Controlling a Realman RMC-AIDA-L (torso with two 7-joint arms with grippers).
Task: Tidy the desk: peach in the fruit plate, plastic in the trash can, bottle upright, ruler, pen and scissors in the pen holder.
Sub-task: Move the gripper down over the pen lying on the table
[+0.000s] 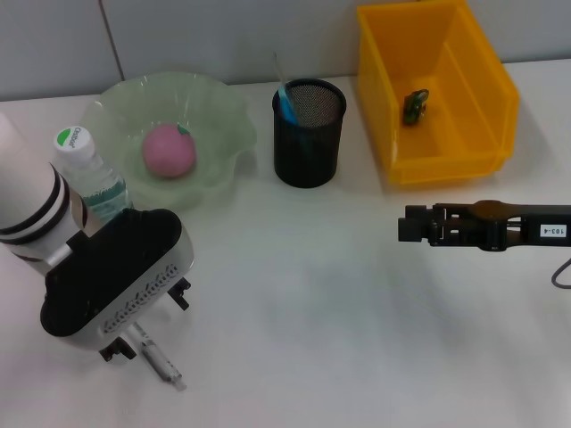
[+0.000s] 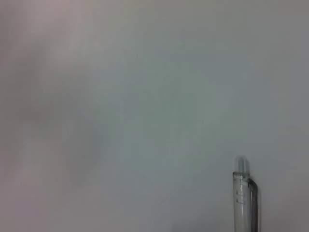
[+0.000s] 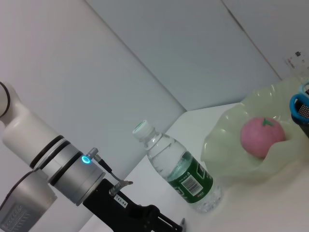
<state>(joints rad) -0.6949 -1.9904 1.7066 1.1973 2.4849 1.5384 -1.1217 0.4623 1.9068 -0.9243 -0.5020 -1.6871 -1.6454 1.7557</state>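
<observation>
Pen: lies on the bench at the lower left of the head view, sticking out from under the left tool; its clip end shows at the lower right of the left wrist view.
Left tool: low over the pen at the lower left; its fingers are spread.
Right tool: at the right of the head view, above the bench, in front of the bin, holding nothing; cannot tell how its fingers stand.
Peach: in the plate, upper left of the head view.
Bottle: upright, just beside the plate, at the far left.
Holder: upper centre, between plate and bin.
Scissors: blue handles show inside the holder at its left rim.
Ruler: thin clear strip rising above the holder's rim.
Bin: upper right.
Plastic: on the bin's floor.
</observation>
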